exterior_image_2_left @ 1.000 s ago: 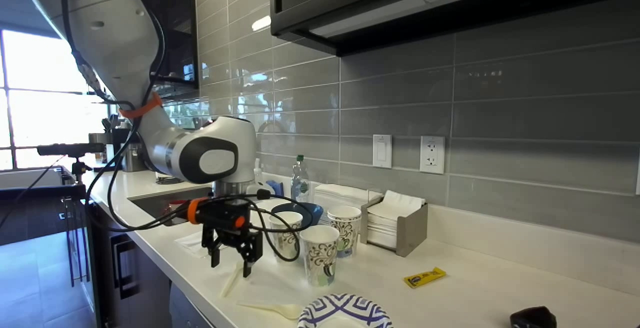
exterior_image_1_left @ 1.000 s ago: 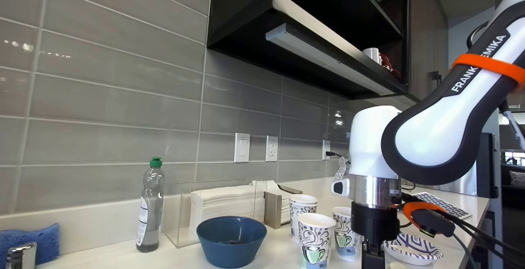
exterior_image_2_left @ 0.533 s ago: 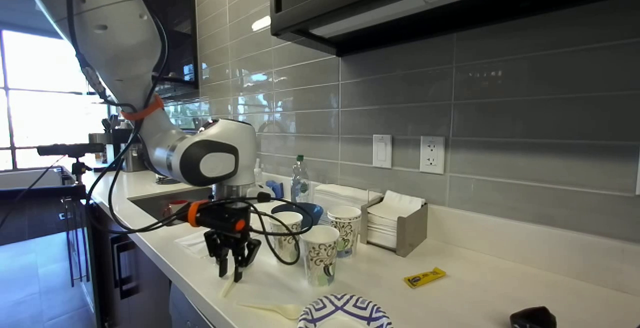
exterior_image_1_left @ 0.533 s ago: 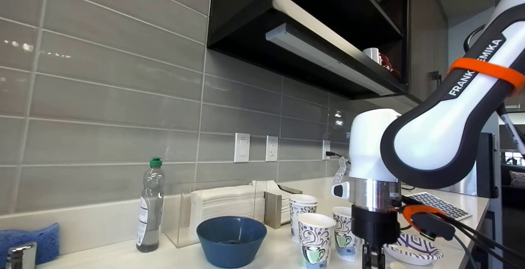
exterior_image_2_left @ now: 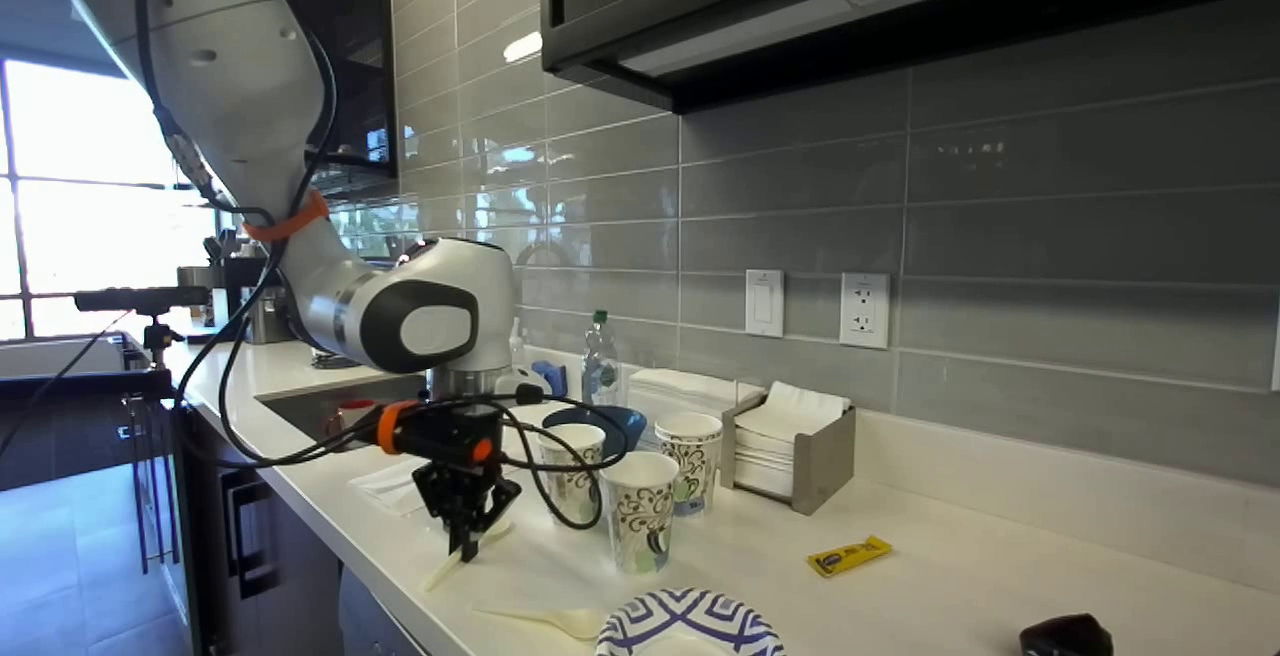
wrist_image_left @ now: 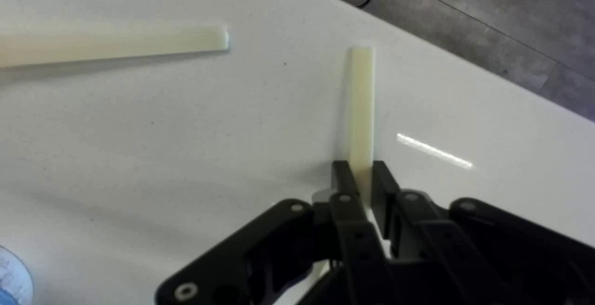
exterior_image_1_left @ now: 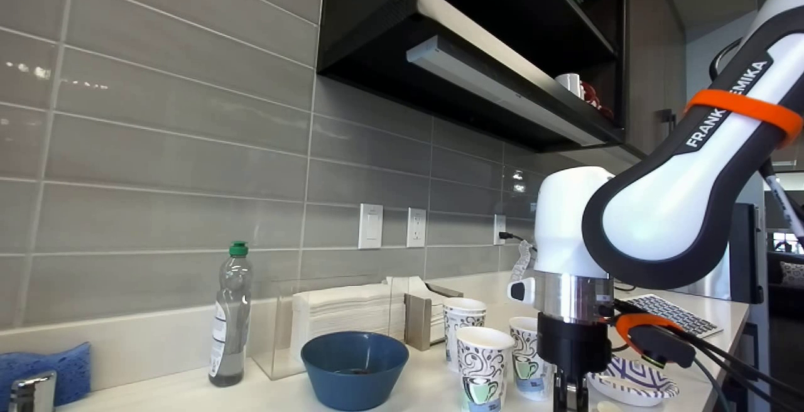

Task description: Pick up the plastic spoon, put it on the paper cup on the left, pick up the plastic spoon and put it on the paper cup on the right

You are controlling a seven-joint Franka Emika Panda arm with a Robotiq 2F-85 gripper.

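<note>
Gripper (wrist_image_left: 361, 177) narrow, clamped on the handle of one plastic spoon (wrist_image_left: 362, 96), handle end toward the edge of the counter (wrist_image_left: 186, 147); whether it touches the surface cannot be told. Second spoon (exterior_image_2_left: 568, 621) lies just beside the patterned plate (exterior_image_2_left: 690, 604). Paper cups (exterior_image_2_left: 640, 516) stand upright nearby.

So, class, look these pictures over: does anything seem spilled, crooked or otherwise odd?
Nothing plainly stands out: the cups and bottle stand upright, and no spill shows. A dark patch in the bowl is unclear; it may be residue or reflection.
</note>
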